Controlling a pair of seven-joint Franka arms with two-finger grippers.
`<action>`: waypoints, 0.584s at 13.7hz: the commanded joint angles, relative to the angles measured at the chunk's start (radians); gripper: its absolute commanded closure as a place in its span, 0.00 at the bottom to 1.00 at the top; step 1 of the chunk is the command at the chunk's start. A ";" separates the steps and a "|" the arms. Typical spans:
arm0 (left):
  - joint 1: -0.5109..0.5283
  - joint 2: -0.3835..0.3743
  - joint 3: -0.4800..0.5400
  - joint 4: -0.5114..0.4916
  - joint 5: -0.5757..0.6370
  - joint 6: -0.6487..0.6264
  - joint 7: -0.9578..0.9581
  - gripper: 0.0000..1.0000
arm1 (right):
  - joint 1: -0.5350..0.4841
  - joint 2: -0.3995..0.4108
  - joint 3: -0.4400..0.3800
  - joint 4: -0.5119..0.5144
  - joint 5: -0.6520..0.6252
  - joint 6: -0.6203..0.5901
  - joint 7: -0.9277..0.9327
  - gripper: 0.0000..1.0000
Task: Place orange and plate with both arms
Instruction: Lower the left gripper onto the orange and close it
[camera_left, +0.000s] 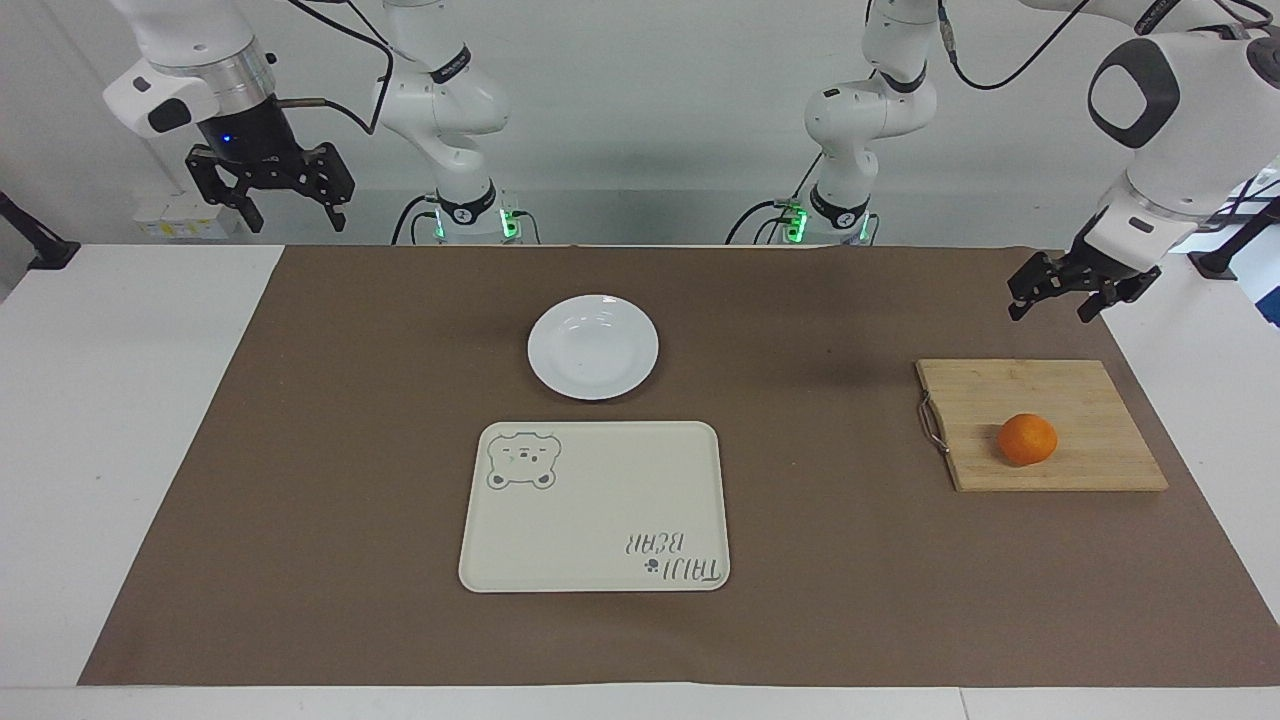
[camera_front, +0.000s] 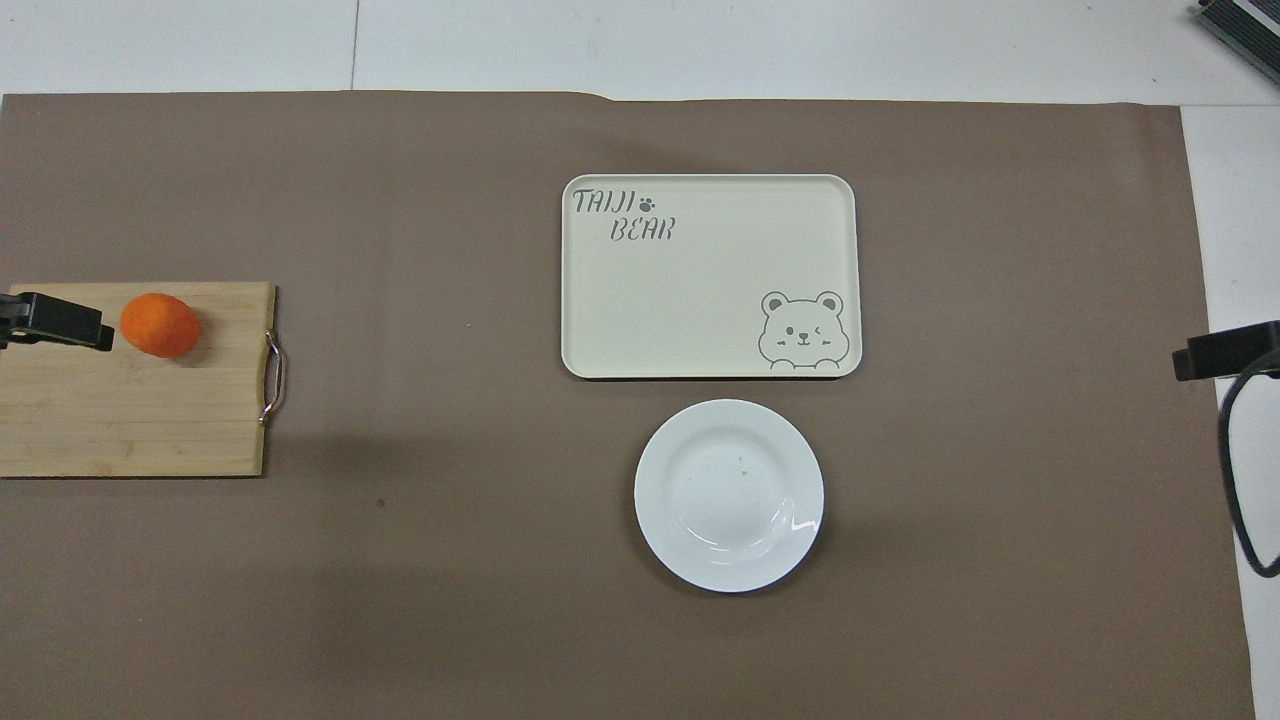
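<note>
The orange (camera_left: 1027, 439) lies on a wooden cutting board (camera_left: 1080, 400) toward the left arm's end of the table; it also shows in the overhead view (camera_front: 159, 325). The white plate (camera_left: 593, 346) sits on the brown mat, nearer to the robots than the cream bear tray (camera_left: 594, 506). My left gripper (camera_left: 1052, 307) hangs open and empty in the air over the mat's edge by the board, apart from the orange; its tip shows in the overhead view (camera_front: 55, 320). My right gripper (camera_left: 295, 205) is open and empty, raised at the right arm's end, and waits.
The cutting board has a metal handle (camera_left: 931, 422) on the side toward the tray. The brown mat (camera_left: 300, 500) covers most of the white table. The plate (camera_front: 729, 495) and tray (camera_front: 700, 280) lie mid-table in the overhead view.
</note>
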 joint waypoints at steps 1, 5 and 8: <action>0.037 0.053 -0.006 -0.013 0.010 0.073 0.071 0.00 | -0.002 -0.020 0.003 -0.017 -0.008 -0.008 -0.017 0.00; 0.037 0.177 -0.007 0.045 0.086 0.122 0.073 0.00 | -0.002 -0.020 0.003 -0.017 -0.010 -0.008 -0.017 0.00; 0.038 0.254 -0.007 0.060 0.120 0.151 0.077 0.00 | -0.002 -0.020 0.003 -0.017 -0.010 -0.008 -0.017 0.00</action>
